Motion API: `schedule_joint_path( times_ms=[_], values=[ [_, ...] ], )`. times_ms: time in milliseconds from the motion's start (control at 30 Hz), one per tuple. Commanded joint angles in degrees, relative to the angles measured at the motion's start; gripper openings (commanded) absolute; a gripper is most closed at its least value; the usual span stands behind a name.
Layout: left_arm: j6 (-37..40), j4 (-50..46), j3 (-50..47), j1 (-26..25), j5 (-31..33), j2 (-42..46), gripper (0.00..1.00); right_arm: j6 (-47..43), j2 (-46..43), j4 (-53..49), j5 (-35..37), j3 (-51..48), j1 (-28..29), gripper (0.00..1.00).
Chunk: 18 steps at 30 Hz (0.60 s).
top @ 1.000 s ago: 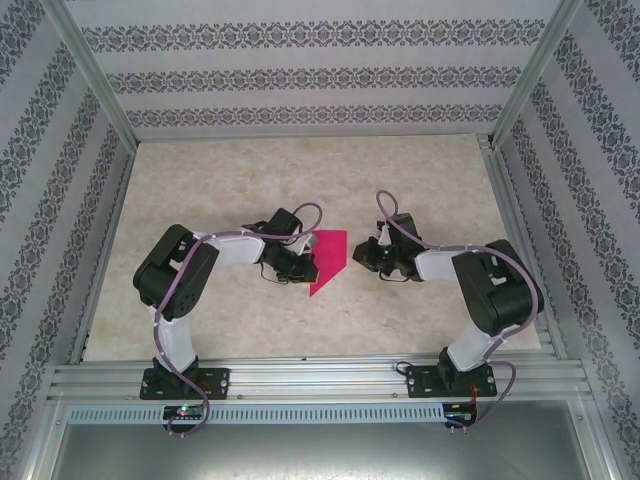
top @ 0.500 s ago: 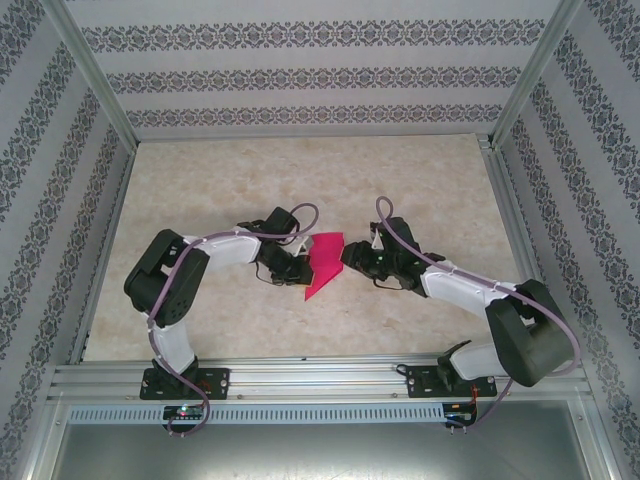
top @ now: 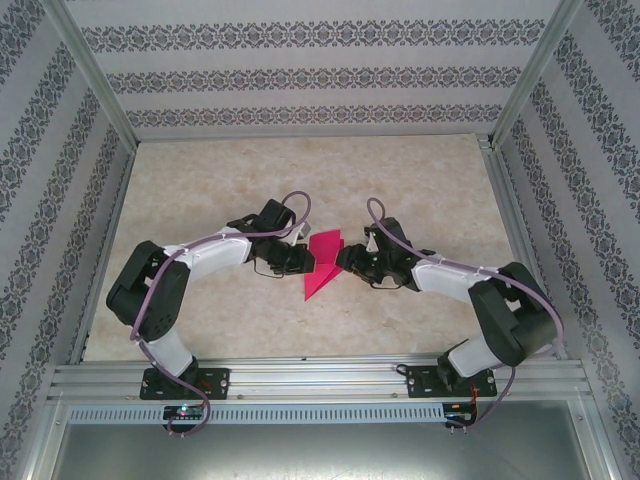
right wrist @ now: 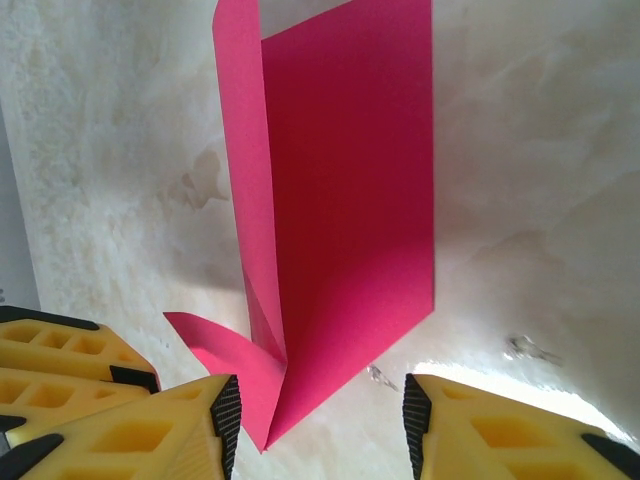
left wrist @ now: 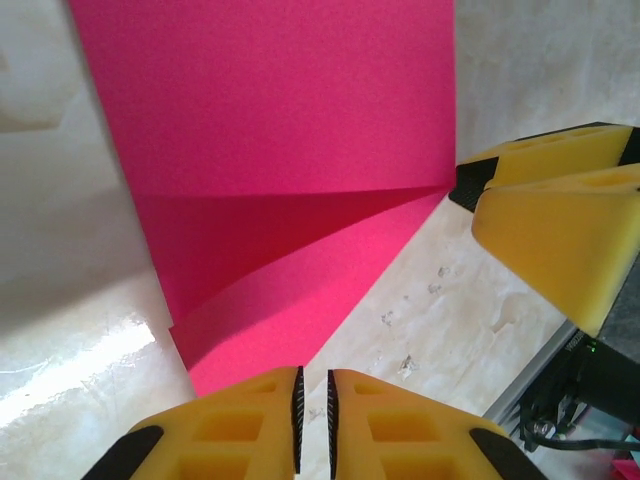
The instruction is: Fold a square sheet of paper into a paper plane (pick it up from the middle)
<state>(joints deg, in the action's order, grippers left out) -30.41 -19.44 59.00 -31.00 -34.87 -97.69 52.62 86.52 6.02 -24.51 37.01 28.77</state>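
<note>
The square sheet of paper (top: 322, 262) is a magenta folded wedge on the marbled table (top: 300, 180), its point toward the near edge. Its flaps lift off the surface instead of lying flat. My left gripper (top: 303, 264) sits at the paper's left edge. In the left wrist view, the paper (left wrist: 290, 170) lies just beyond that gripper (left wrist: 313, 385), whose jaws stand a narrow slit apart with bare table between them. My right gripper (top: 343, 262) is at the paper's right edge. It (right wrist: 320, 410) stands wide open, and the paper's (right wrist: 350, 200) pointed tip lies between its jaws, close to the left finger.
The two grippers face each other a few centimetres apart; the right gripper's yellow fingers (left wrist: 560, 220) show in the left wrist view. Aluminium rails (top: 320, 378) border the table's near edge and sides, with patterned walls behind.
The right gripper moved left up to the paper and opened wide. The left jaws parted slightly and let go of the paper. The paper now looks narrower, with raised flaps.
</note>
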Motion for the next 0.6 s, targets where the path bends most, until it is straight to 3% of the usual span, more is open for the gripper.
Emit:
schedule_joint_path(
  times_ms=[0,567],
  values=[
    [-1.7,1.7,1.2,0.4,1.8,-1.2,0.17,0.7,2.1,2.6,-2.8,2.4,0.8,0.50],
    [0.1,1.1,4.0,0.4,0.7,-6.5,0.15,0.4,8.6,2.5,-5.5,8.0,1.1,0.50]
  ],
)
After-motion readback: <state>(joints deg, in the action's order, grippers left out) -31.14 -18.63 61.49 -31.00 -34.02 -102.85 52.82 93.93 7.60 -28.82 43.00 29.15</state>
